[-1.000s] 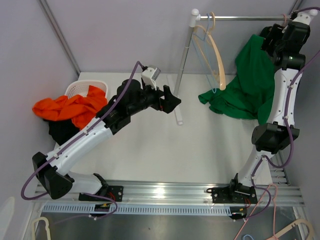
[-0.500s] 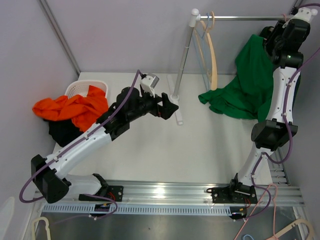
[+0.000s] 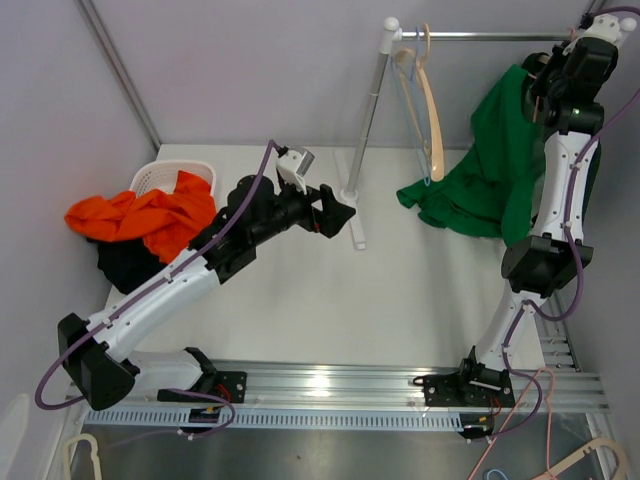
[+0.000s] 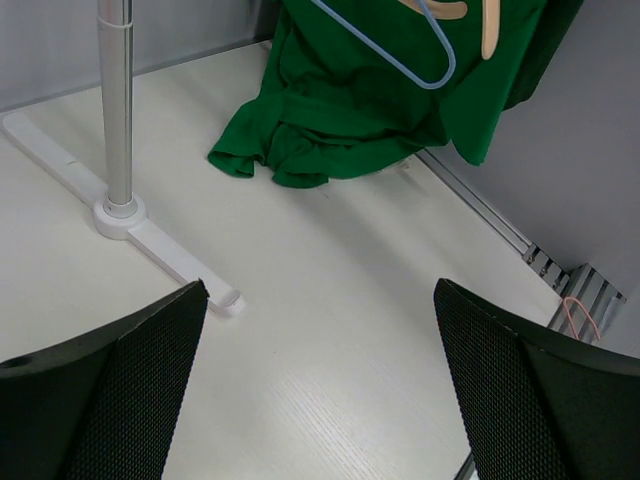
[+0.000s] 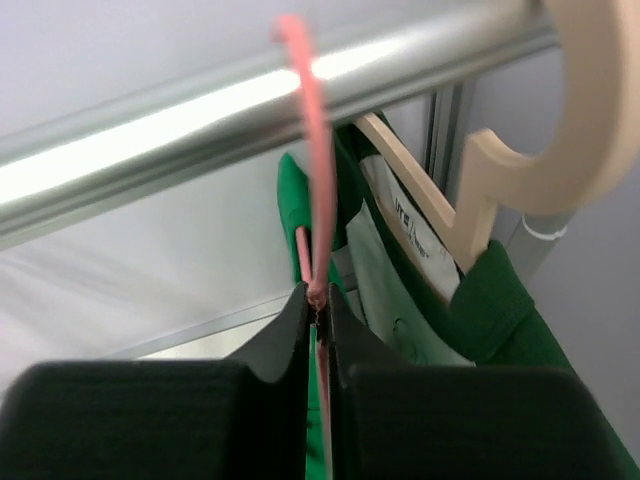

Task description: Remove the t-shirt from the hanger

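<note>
T-shirt: the green t-shirt (image 3: 490, 170) was plain and heavily creased. It hung bunched from the right end of the rail (image 3: 500, 36).
Lower part: its hem and one sleeve lay pooled in folds on the table (image 3: 400, 300), beside the right arm.
Collar: in the right wrist view the arm of a beige hanger (image 5: 520, 170), hooked over the rail, ran down into the green neckline.
Right gripper: the right gripper (image 5: 318, 300) was up at the rail with its fingers pinched tight on the pink wire hanger (image 5: 303, 120), whose hook curved over the rail. Green cloth hung just behind it.
Left gripper: the left gripper (image 4: 320, 370) hung over the middle of the table with its fingers spread wide and nothing between them, well apart from the t-shirt.
Other hangers: an empty wooden hanger (image 3: 432, 105) and a blue wire hanger (image 3: 413, 110) hung at the left end of the rail, near the rack post (image 3: 368, 120).
Basket: a white basket (image 3: 160, 176) stood at the table's left edge. An orange garment (image 3: 140, 215) spilled out of it over a black garment (image 3: 122, 262).
Writing: a white neck label (image 5: 400, 225) carried small dark print, too blurred to read.
</note>
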{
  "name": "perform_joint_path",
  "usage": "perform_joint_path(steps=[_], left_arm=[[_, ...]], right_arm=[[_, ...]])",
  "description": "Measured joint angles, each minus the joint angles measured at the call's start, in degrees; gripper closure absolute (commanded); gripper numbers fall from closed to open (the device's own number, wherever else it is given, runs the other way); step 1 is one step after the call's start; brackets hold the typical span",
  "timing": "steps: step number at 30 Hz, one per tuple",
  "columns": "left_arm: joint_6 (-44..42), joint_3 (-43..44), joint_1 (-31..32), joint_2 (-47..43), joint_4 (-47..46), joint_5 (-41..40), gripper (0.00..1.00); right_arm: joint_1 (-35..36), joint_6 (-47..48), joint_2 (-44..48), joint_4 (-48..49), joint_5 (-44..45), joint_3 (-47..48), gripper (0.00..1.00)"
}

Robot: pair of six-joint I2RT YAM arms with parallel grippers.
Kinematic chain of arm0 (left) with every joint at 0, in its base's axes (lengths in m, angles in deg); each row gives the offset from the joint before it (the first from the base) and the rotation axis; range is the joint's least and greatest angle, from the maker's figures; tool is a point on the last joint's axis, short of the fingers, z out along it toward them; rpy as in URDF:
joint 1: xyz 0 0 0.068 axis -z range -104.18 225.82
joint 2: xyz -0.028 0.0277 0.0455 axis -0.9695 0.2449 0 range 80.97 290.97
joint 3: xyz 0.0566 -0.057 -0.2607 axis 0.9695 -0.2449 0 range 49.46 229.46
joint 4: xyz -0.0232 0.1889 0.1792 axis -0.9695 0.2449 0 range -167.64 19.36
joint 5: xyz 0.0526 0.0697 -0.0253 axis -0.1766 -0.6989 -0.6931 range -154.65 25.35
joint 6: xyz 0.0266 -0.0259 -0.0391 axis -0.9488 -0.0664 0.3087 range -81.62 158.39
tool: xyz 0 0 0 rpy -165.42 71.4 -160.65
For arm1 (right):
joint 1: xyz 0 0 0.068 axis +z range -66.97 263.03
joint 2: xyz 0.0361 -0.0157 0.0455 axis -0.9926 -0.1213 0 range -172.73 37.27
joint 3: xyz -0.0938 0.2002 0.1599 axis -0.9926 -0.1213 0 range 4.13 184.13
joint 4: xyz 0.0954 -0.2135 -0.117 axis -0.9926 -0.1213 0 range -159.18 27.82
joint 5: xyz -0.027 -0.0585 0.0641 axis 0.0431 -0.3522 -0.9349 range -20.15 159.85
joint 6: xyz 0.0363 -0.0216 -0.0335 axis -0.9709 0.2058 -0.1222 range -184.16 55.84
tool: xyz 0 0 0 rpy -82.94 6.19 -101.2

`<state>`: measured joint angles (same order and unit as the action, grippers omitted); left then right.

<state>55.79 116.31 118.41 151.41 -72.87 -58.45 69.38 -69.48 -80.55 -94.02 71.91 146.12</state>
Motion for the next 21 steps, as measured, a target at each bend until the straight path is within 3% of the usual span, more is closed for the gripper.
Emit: perform_joint_path(steps=[11,17,21], left_arm=[[0.59,0.00,0.02,0.11,-1.38,-0.79,0.01],[8.22,-0.66,0.13,0.63,-7.72,-8.35,0.01],[8.20,-7.82,0.11,-1.95,-17.81,-7.63,0.01]], right_arm=[[0.42,-1.55,-0.22,-0.57,-2.25,1.31,1.00],[1.25,-2.89,2.03,-0.70,-4.98,1.44,1.00],[1.95,-3.26,6.03,-0.76,-6.75,1.20,1.00]])
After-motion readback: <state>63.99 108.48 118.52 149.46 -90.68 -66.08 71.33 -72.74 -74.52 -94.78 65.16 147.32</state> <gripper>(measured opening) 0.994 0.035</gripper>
